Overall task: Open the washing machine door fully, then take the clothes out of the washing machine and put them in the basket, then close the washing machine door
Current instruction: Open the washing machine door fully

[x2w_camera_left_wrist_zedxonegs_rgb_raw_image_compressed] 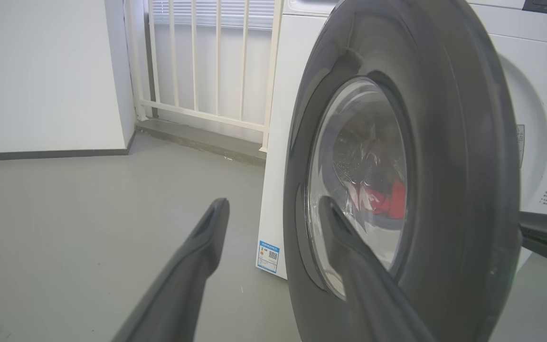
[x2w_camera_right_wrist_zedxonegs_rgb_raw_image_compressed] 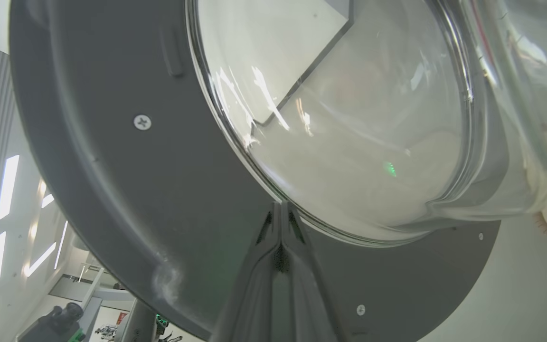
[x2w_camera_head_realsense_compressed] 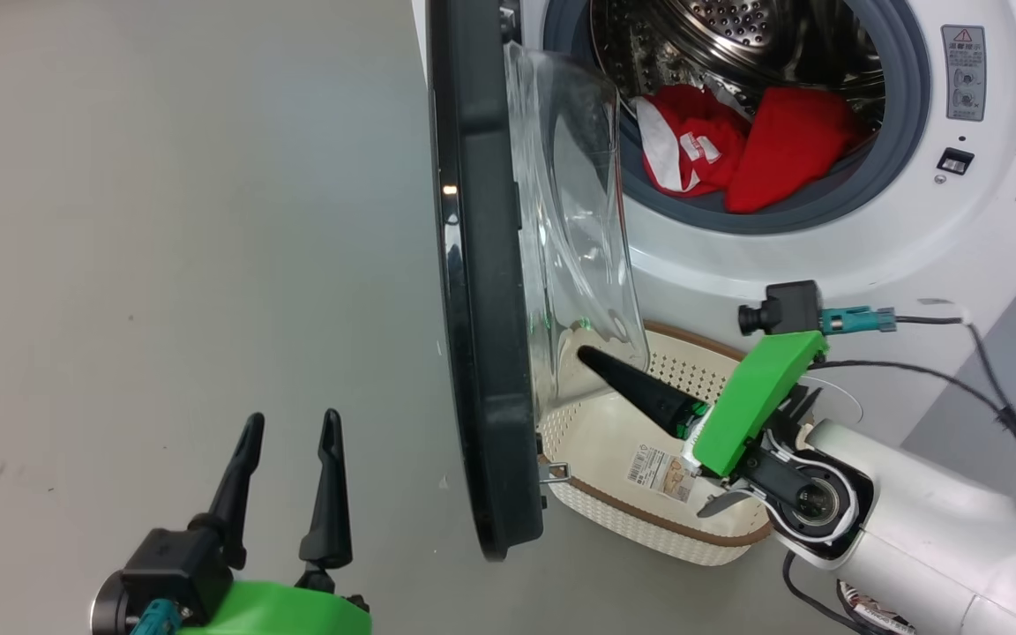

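Grey floor (x2w_camera_head_realsense_compressed: 164, 220) across the left of the head view. White front-loading washing machine (x2w_camera_head_realsense_compressed: 825, 256) at upper right, with steel drum exposed inside the grey rubber ring. Washing machine door (x2w_camera_head_realsense_compressed: 473, 309) standing out from the front, seen nearly edge-on, with its glass bowl bulging toward the machine. Cream perforated basket (x2w_camera_head_realsense_compressed: 631, 520) on the floor just before the machine, below the drum mouth, tucked beside the door's inner face. Red clothes (x2w_camera_head_realsense_compressed: 781, 150) with white parts heaped low in the drum. Right tool (x2w_camera_head_realsense_compressed: 586, 355) over the basket, narrowed tight with nothing between, tips at the seam of glass and inner frame. Left tool (x2w_camera_head_realsense_compressed: 292, 419) spread fairly wide and empty, over the floor on the door's outer side, apart from it.
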